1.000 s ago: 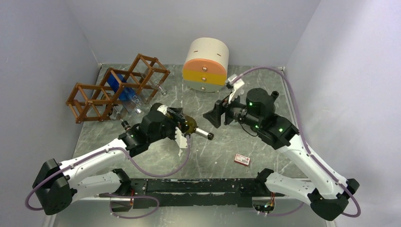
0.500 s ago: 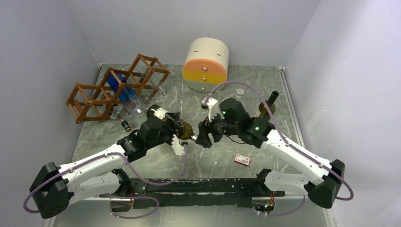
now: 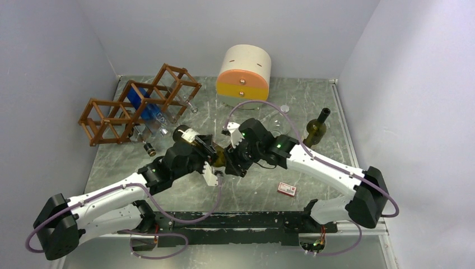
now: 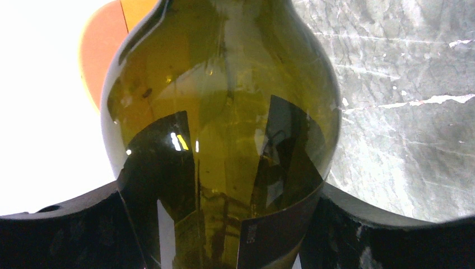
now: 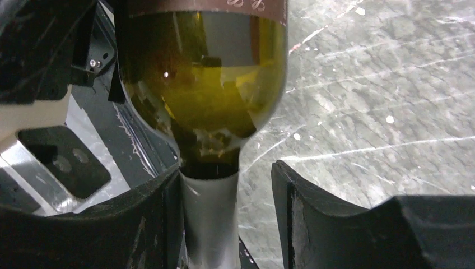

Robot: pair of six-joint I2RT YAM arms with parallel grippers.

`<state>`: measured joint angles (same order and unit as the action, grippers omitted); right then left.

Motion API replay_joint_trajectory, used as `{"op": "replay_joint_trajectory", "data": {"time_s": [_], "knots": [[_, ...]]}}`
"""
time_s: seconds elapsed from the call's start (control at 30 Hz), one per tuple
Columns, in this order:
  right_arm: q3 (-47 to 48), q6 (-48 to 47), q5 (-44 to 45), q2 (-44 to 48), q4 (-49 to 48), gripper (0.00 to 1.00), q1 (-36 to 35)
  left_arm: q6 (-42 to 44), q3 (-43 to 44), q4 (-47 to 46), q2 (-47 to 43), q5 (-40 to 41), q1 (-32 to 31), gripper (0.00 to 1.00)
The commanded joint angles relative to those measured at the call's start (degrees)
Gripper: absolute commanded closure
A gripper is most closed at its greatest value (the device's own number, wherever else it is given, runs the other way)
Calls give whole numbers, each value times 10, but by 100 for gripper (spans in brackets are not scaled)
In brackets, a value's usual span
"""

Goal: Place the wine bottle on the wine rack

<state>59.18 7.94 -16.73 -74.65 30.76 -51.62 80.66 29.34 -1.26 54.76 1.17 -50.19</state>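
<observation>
An olive-green wine bottle (image 3: 187,134) with a dark label is held off the table at its middle, neck pointing right. My left gripper (image 3: 205,150) is shut on its body; in the left wrist view the bottle (image 4: 224,101) fills the space inside the gripper (image 4: 224,235). My right gripper (image 3: 232,162) is open around the bottle's neck. In the right wrist view the neck (image 5: 210,224) touches the left finger, with a gap to the right finger (image 5: 313,218). The reddish-brown wine rack (image 3: 85,111) stands at the far left.
The rack holds a blue bottle (image 3: 144,103) and clear ones (image 3: 143,132). A round cream-and-orange cabinet (image 3: 245,75) stands at the back. A second green bottle (image 3: 315,131) stands upright at the right. A small red-and-white box (image 3: 287,189) lies near the front.
My right arm has moved down and brought its open gripper around the held bottle's neck. The left arm and bottle have shifted only slightly.
</observation>
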Motion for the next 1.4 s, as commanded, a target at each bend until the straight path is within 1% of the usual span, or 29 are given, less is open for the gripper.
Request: {"op": "replay_joint_trajectory", "data": {"time_s": [0.0,0.1,0.23,0.43,0.5,0.57,0.6,0.67,0.7,0.73,0.77,0.8,0.83,0.87,0.9,0.97,1.1,1.2,1.3,1.37], "knots": [[24,8,-8,-30,-31,44,-1,15,17,-46,-14,11,-10,93],[21,1,-4,-35,-38,48,-1,0,21,-44,-17,13,-10,93],[17,-4,4,-41,-43,52,-1,-34,52,-5,-1,22,-10,93],[1,6,6,-40,-60,53,-1,-71,68,6,15,13,-10,93],[-6,6,9,-36,-66,55,-1,-77,69,2,16,11,-10,93],[-8,2,9,-34,-67,61,-1,-84,72,-3,17,12,-10,93],[-9,-1,9,-34,-68,65,-1,-87,73,-4,17,11,-10,93],[-6,-5,13,-34,-63,78,-1,-97,75,-7,16,10,-10,91],[-3,-8,15,-34,-59,87,-1,-102,76,-8,16,11,-10,89],[0,-9,20,-33,-55,94,-1,-110,76,-12,16,15,-11,83],[2,-9,27,-30,-53,100,0,-120,76,-19,15,19,-11,74],[4,-8,35,-26,-54,100,0,-130,75,-25,13,24,-10,61],[4,-6,43,-21,-55,100,0,-137,75,-29,11,27,-10,52],[4,-4,51,-14,-58,100,-1,-140,74,-33,7,27,-10,15],[4,-1,60,-6,-63,100,0,-141,71,-36,4,25,-10,3],[4,11,86,10,-72,100,0,-140,65,-39,-5,19,-10,5],[10,37,166,41,-84,100,0,-126,57,-26,-23,4,-10,5],[16,51,217,54,-90,100,1,-137,66,-8,-34,-5,-10,5],[18,62,244,63,-103,100,1,-200,107,20,-47,-22,-11,5],[14,70,248,66,-115,100,0,-271,138,23,-54,-15,-10,5]]}}
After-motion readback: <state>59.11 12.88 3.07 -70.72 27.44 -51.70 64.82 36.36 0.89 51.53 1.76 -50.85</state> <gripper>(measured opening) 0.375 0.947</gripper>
